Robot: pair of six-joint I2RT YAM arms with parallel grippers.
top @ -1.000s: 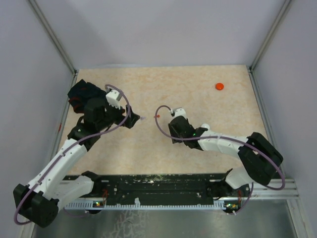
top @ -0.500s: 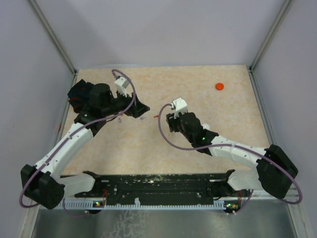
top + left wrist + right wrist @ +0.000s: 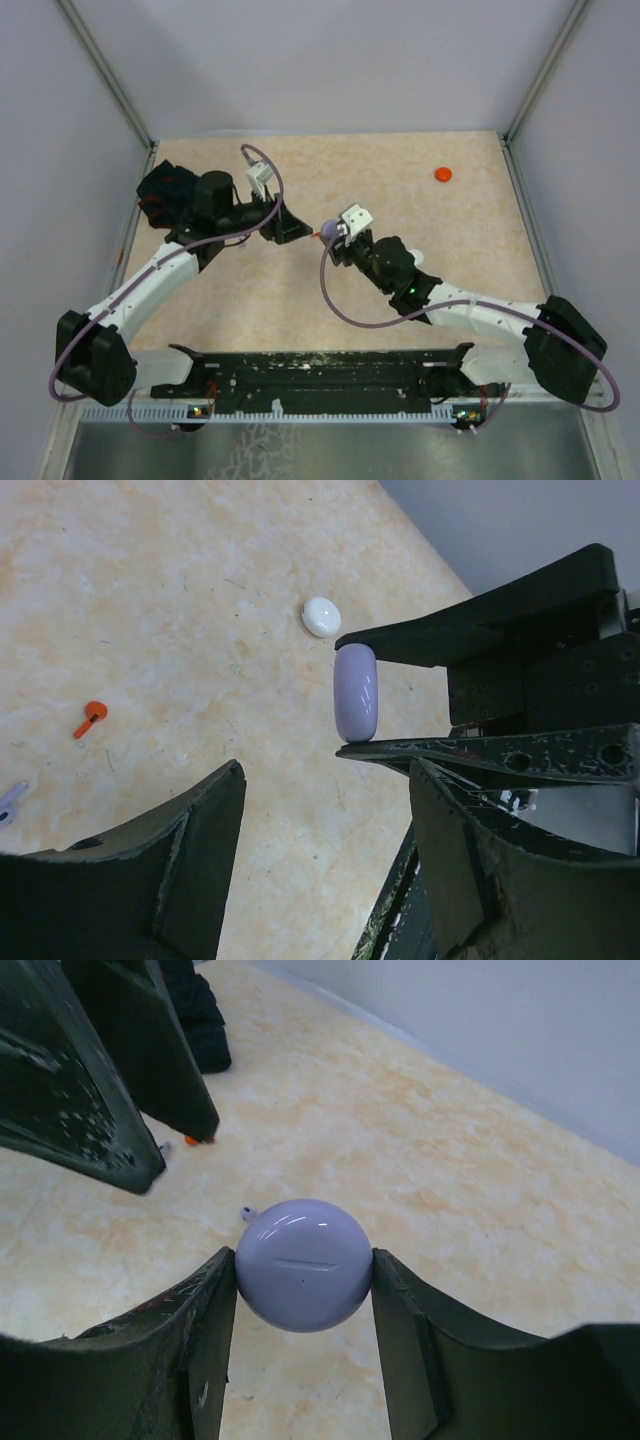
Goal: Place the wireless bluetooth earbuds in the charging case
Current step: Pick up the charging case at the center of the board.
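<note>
My right gripper (image 3: pixel 303 1270) is shut on a round pale purple charging case (image 3: pixel 303 1264) with a thin seam line and holds it above the table; it also shows in the top view (image 3: pixel 329 231). My left gripper (image 3: pixel 325 780) is open and empty, just left of the case (image 3: pixel 356 692). A red earbud (image 3: pixel 90 717) and a pale purple earbud (image 3: pixel 8 802) lie on the table below the grippers. The purple earbud peeks from behind the case (image 3: pixel 248 1214), and the red earbud (image 3: pixel 190 1141) lies by the left fingers (image 3: pixel 100 1080).
A red disc (image 3: pixel 443 174) lies at the back right. A white disc (image 3: pixel 321 617) lies on the table beyond the held case. A black cloth bundle (image 3: pixel 160 185) sits at the back left by the left arm. Walls close in the table on three sides.
My left gripper has swung right, towards the middle. My right gripper has moved a little left and back, and the purple case now shows between its fingers.
</note>
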